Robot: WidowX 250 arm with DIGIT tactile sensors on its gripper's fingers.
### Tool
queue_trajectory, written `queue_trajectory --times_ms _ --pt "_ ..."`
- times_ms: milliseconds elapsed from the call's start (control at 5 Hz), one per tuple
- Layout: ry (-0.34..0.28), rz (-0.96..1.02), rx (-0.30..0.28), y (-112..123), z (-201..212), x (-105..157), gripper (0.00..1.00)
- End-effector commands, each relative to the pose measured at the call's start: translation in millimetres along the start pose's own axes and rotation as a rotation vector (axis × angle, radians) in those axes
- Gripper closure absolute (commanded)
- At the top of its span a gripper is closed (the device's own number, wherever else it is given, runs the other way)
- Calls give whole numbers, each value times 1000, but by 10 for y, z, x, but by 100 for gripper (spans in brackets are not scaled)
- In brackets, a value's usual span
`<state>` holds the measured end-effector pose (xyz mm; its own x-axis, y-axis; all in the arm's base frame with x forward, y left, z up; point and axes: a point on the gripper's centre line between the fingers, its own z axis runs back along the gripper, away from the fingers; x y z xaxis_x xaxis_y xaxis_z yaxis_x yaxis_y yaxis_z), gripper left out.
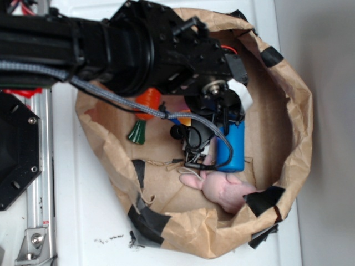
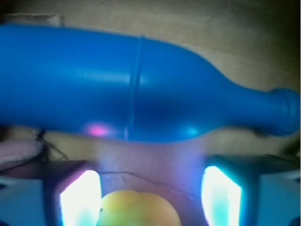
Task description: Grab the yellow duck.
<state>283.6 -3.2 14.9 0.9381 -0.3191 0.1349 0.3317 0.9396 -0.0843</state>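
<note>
On my wrist feed the yellow duck (image 2: 139, 208) sat low in frame between the two glowing fingers (image 2: 81, 197), nearer the one at frame left, with clear space only on its right. I recorded the gripper (image 2: 149, 200) as spread apart, holding nothing. Beyond the duck, a blue bottle (image 2: 141, 89) lay on its side across the brown paper floor. On the exterior feed the arm (image 1: 138, 47) reached down into the paper-lined basket (image 1: 294, 116); the duck was hidden there. An orange carrot (image 1: 148, 101) and pink plush bunny (image 1: 224, 188) lay nearby.
</note>
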Motion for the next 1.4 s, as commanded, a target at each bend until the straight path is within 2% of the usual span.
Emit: queue_trajectory --times_ms 0,200,400,800,1200 --pt "-14 -23 25 -46 85 -51 100" --pt "-9 -16 21 -48 147 -94 40" --pt "-8 -16 19 -62 181 -170 0" --pt "-4 -12 17 -107 177 -197 0" --pt "6 0 25 -52 143 -222 0"
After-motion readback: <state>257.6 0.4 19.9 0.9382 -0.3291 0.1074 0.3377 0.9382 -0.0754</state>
